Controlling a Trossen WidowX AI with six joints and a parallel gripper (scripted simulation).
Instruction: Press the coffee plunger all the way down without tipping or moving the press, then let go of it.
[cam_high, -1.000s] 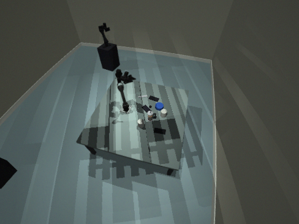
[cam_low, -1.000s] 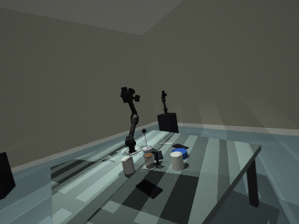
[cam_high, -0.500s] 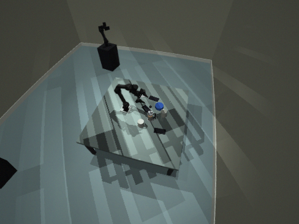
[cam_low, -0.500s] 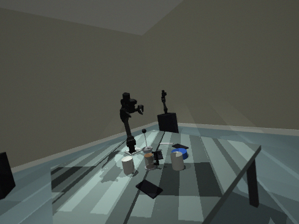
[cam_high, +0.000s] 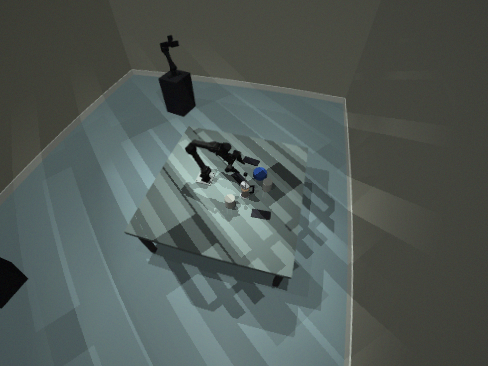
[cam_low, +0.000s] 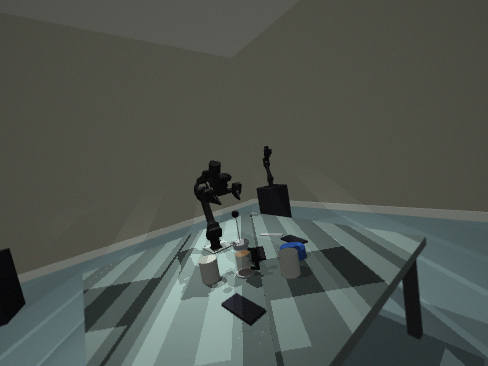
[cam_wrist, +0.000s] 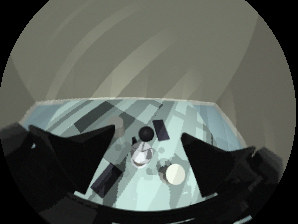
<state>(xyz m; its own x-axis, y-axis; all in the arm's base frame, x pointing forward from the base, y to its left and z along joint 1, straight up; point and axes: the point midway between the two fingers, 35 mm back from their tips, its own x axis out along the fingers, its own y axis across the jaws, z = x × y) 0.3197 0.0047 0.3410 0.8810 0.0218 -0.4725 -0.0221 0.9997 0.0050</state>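
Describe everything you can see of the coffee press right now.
The coffee press stands upright on the table, between two pale cylinders. It looks like a clear glass body with brownish contents, a flat round base and a dark handle on one side. A thin rod rises to a black ball knob, so the plunger is still up. The open gripper hangs above and apart; nothing touches the press except the table. The wrist view shows the knob between the spread fingers.

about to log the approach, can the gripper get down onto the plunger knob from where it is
Probably yes. The gripper is open and hangs above the plunger knob, with nothing between them; in the wrist view the knob sits between the fingers.
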